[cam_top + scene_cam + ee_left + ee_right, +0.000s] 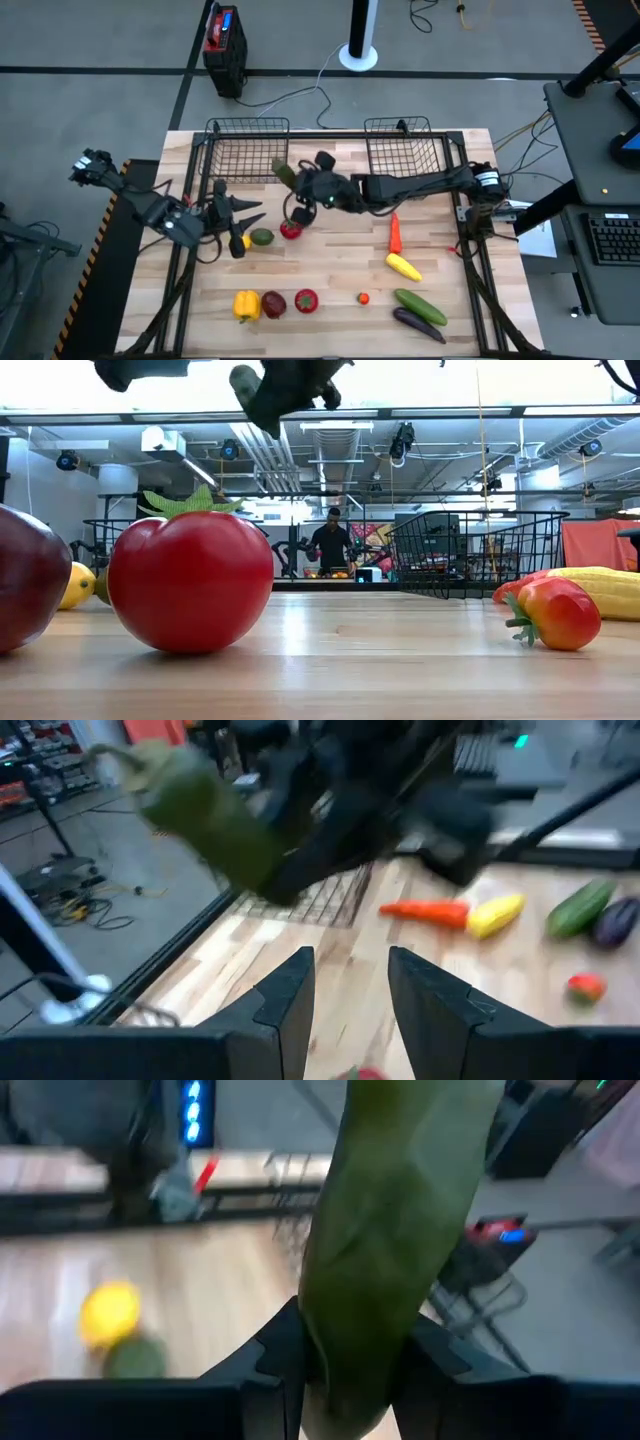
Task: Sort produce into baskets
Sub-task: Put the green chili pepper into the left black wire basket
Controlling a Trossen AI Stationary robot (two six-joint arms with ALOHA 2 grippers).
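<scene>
My right gripper (300, 186) reaches in from the table's right and is shut on a long dark-green vegetable (283, 172). It holds the piece in the air just in front of the left black wire basket (248, 148). A second basket (405, 148) stands at the far right. My left gripper (257, 212) hovers open at the table's left with nothing between its fingers (290, 1000), beside a yellow lemon (244, 241), a green fruit (261, 237) and a red tomato (290, 230). My right gripper pinches the green vegetable near its lower end (350, 1350) between its two fingers (275, 1350). The fingers come roughly level from the table's right. The piece sticks out beyond the fingertips, slanting up toward the far left with its stalk end (130, 760) leading, clear of the table.
Loose produce lies on the wooden table: a carrot (395, 233), a yellow piece (403, 266), a cucumber (420, 305), an eggplant (418, 322), a yellow pepper (246, 304), two red pieces (290, 301) and a small orange-red one (363, 297). A red-and-black box (224, 40) stands on the floor beyond.
</scene>
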